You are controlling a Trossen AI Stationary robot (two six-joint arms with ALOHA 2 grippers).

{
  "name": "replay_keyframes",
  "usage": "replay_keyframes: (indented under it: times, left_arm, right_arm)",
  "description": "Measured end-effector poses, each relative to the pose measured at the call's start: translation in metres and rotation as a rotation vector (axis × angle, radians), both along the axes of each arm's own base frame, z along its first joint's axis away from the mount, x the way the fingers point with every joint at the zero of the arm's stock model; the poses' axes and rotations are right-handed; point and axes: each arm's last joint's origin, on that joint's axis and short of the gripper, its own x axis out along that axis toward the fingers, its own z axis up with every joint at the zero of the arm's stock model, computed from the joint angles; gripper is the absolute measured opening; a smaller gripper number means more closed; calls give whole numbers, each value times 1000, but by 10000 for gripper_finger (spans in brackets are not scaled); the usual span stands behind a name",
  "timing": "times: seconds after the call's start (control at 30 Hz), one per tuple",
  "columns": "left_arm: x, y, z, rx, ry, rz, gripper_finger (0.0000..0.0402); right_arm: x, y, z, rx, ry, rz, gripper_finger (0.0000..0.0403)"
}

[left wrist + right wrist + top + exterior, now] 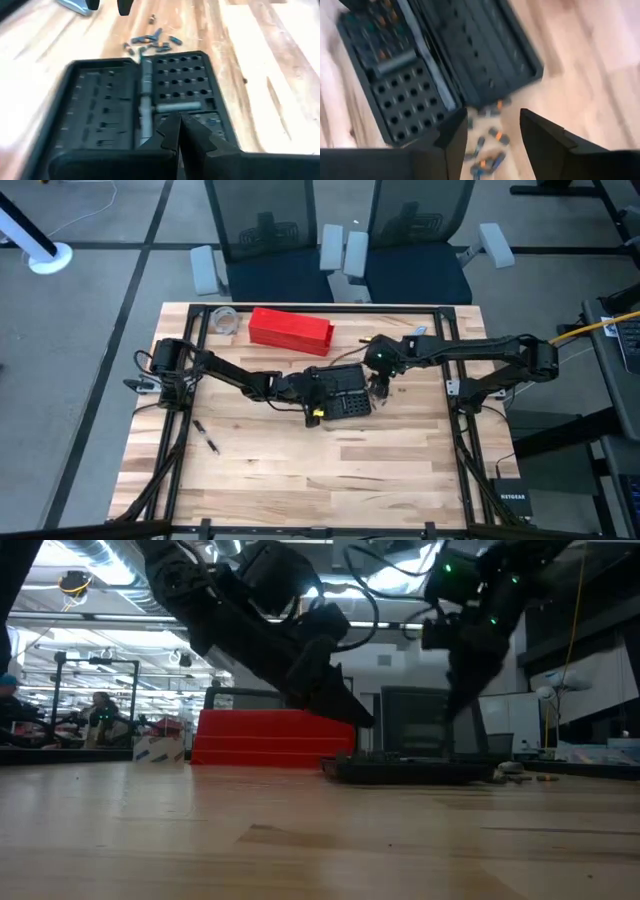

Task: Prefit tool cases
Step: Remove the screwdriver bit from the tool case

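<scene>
The black tool case [345, 392] lies open and flat on the wooden table, both halves up. One half is gridded with sockets [182, 80], the other is slotted [100, 107], and a silver rod [146, 95] lies along the hinge. My left gripper [179, 125] is shut and hangs slanting a little above the case's left end [362, 720]. My right gripper [492, 142] is open, pointing down over several loose bits [487, 150] on the table beside the case's right edge. Nothing is between its fingers.
A long red box [290, 328] lies behind the case toward the far edge, with a clear round thing [225, 320] to its left. A dark pen lies at the left. Bare wood spreads across the near half of the table.
</scene>
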Motion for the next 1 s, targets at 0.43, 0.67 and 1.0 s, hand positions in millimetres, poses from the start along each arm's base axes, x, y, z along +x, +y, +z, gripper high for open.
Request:
replay_keyframes:
  times: [0.43,0.67,1.0]
  left_arm:
    - [-42,7,56,133,187,-58,0]
    - [-48,-4,48,65,171,-39,0]
    - [-43,-28,54,96,73,-141,0]
  right_arm:
    - [19,48,4,134,-82,261,108]
    - [41,88,-27,101,-45,239,10]
    - [50,74,-48,33,-39,15,2]
